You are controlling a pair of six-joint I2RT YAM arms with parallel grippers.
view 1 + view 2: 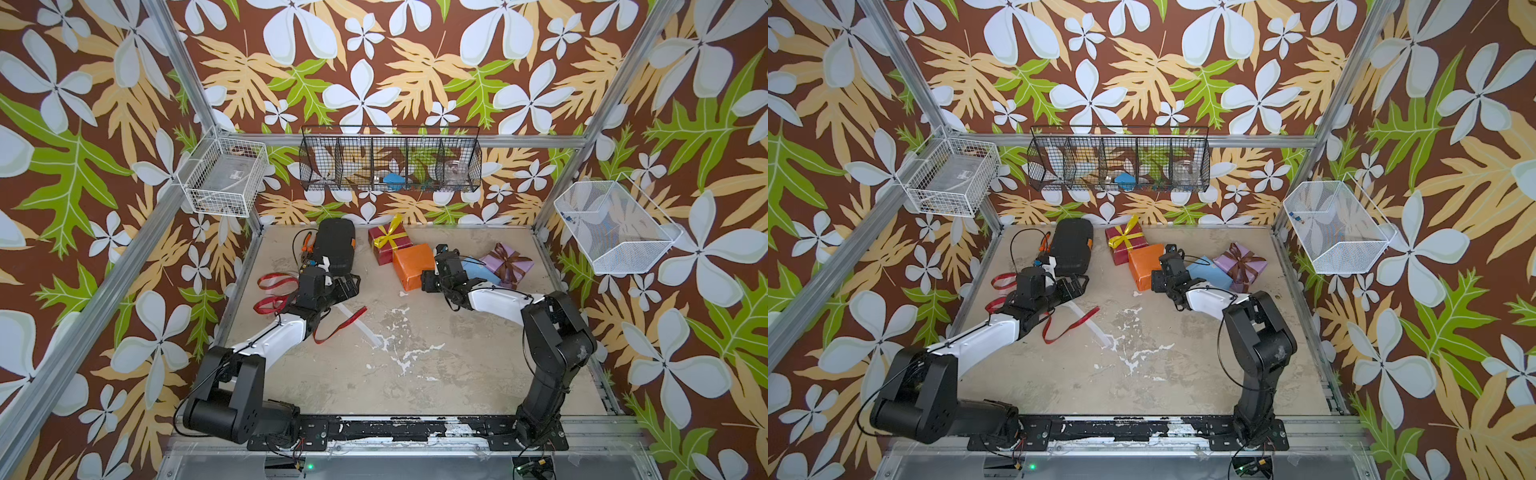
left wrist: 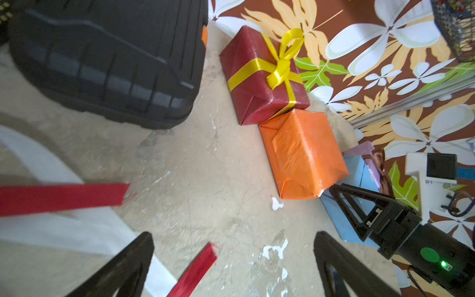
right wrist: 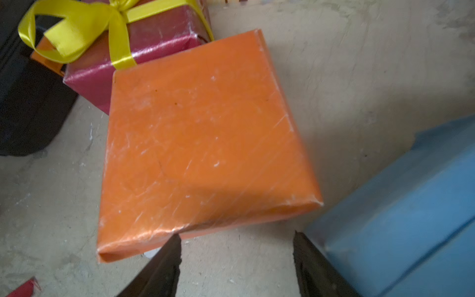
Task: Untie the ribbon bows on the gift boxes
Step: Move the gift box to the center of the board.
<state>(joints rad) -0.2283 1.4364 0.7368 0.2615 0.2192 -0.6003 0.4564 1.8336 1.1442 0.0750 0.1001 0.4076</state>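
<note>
Now, step: two bows are off, two remain; the next target is a tied one.
Loose ribbons: red ribbon (image 1: pixel 332 328) and white ribbon (image 1: pixel 357 322) lie flat on the counter (image 1: pixel 415 374) beside the left arm, held by nothing.
Tied bows: yellow bow (image 1: pixel 388 237) sits on the red box (image 1: pixel 384 249) at the back; brown bow (image 1: pixel 509 259) sits on the lilac box (image 1: pixel 505 266) at the far right.
Bare boxes: orange box (image 1: pixel 413 266) touches the red box at one corner; blue box (image 1: pixel 482 272) lies between the orange and lilac ones, partly hidden by the right arm.
Left gripper (image 2: pixel 231 267): jaws wide apart and empty, low over the counter near the black case (image 1: pixel 334 247).
Right gripper (image 3: pixel 236 262): jaws apart and empty, hovering in the gap between the orange and blue boxes.
Key relation: from the right jaws, the yellow bow lies ahead and to the left, past the orange box, whose long side runs toward it; the brown bow is out of this wrist view.
Nearer arm: the right one, by my judgement, for either bow.
Risk: reaching over may shove the orange box into the red one.
</note>
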